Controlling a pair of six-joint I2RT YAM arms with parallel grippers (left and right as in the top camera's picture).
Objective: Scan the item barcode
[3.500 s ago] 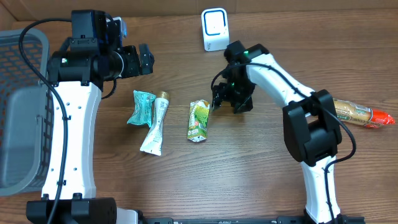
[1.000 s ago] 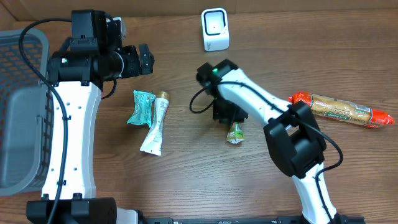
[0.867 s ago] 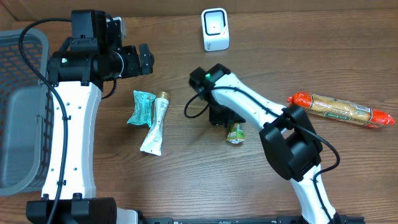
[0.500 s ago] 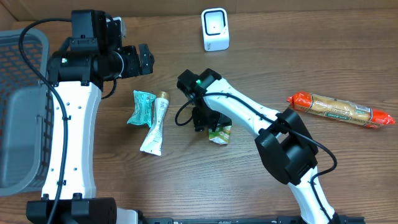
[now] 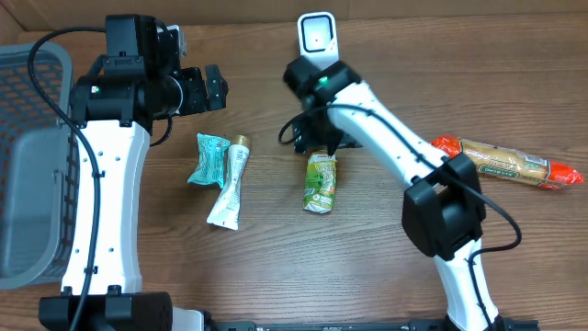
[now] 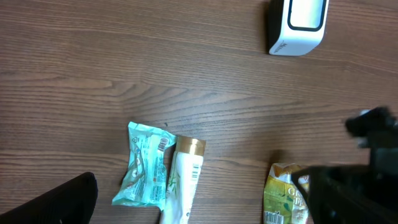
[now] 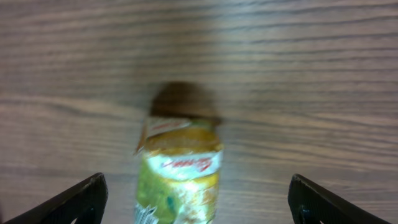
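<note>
Right gripper [image 7: 198, 196] off pouch [image 5: 321, 182] now (jaws wide)

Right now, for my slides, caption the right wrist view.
Open right gripper above a green pouch lying free on the wooden table.

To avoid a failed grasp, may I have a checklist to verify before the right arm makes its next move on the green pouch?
1. Right end effector open: ok.
2. Pouch lying on the table, touched by no finger: ok.
3. Pouch between the right fingers in the wrist view: ok.
4. Code side of pouch facing up: cannot tell, print too small.
5. Scanner upright: ok.
6. Left end effector open, apart from pouch: ok.
</note>
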